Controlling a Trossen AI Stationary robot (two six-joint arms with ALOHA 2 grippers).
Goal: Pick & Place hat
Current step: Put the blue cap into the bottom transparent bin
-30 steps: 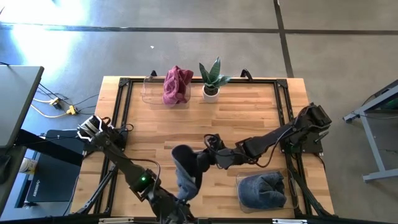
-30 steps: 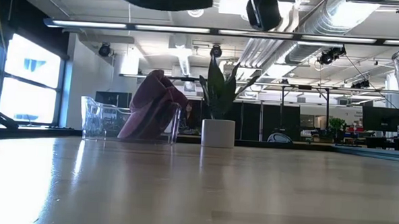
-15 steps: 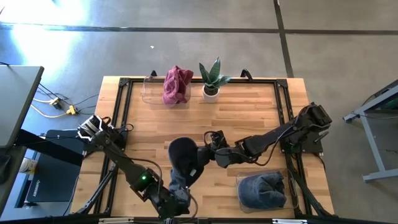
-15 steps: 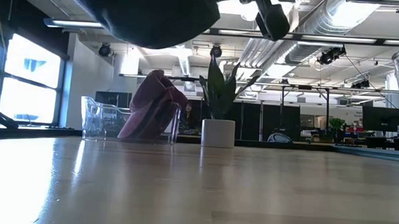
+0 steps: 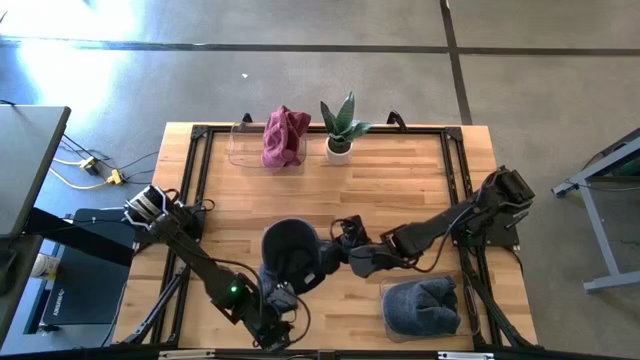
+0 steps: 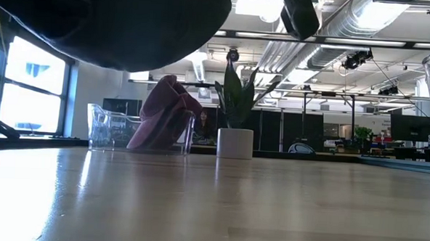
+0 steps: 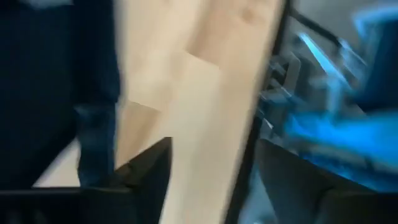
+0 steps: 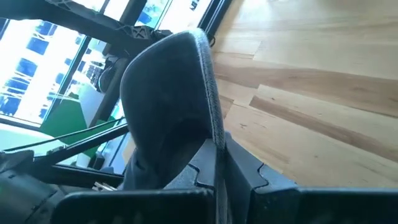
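Observation:
A dark blue-grey hat point(image 5: 290, 255) hangs over the middle of the table, and in the low view the hat point(image 6: 117, 22) is well above the wood. My right gripper point(image 5: 338, 258) reaches in from the table's right and is shut on it. My left gripper point(image 5: 278, 298) stands open just near of the hat. In the left wrist view its fingers point(image 7: 211, 180) have only bare wood between them, with dark cloth point(image 7: 56, 93) off to one side. My right gripper pinches the hat's rim edge point(image 8: 216, 134) between its two fingers. It comes from the table's right, nearly level and tipped a little down. The hat bulges out beyond the fingertips and hangs clear of the table.
A pink hat point(image 5: 284, 137) sits in a clear bin at the far edge, beside a small potted plant point(image 5: 340, 128). Another blue hat point(image 5: 420, 305) lies in a clear bin at the near right. Black frame rails point(image 5: 195, 180) run along the table's sides.
My left gripper has rolled, dropped lower, opened and let go of the hat. The hat was stretched long toward the near edge between both grippers. It now hangs rounder from my right gripper alone and has sunk lower over the table.

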